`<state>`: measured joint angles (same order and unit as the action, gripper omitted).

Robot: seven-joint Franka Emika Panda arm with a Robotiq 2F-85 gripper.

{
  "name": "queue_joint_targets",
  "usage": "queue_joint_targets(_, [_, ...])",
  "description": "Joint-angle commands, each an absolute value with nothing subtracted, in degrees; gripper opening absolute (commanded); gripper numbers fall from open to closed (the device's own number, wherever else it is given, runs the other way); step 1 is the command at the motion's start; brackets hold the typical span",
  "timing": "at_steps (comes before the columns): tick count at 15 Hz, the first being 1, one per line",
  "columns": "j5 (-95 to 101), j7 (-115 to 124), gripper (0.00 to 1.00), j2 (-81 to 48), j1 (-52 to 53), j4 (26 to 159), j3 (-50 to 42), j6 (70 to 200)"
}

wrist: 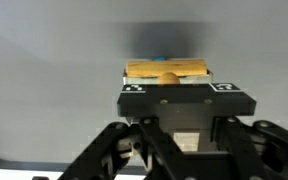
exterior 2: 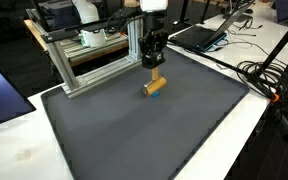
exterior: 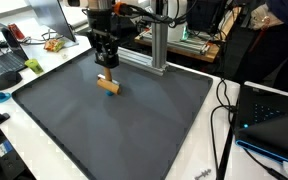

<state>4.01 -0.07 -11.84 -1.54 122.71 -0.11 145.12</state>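
A small tan wooden piece [exterior: 107,86] [exterior 2: 155,88] with a handle and a bit of blue under it is at the far-middle part of the dark grey mat [exterior: 94,135] [exterior 2: 154,140]. My gripper [exterior: 106,69] [exterior 2: 155,70] points straight down over it, and its fingers are closed on the piece's upper part. In the wrist view the piece [wrist: 168,71] shows just beyond the black finger bar of the gripper [wrist: 170,90], with a blue spot at its far edge. Whether the piece rests on the mat or hangs just above it I cannot tell.
An aluminium frame [exterior: 156,50] [exterior 2: 84,62] stands at the mat's far edge close behind the gripper. A laptop [exterior: 272,125] [exterior 2: 200,36] and black cables [exterior: 224,105] [exterior 2: 264,75] lie off one side of the mat. Desk clutter [exterior: 14,60] sits off the opposite side.
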Motion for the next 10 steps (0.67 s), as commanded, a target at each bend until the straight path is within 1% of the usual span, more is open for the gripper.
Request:
queue_joint_targets(1, [3.44, -1.84, 0.22, -13.64, -1.58, 120.64, -0.39, 145.72])
queue_joint_targets(10, [1.36, -4.94, 0.22, -16.22, -2.01, 118.63, 0.5, 142.52])
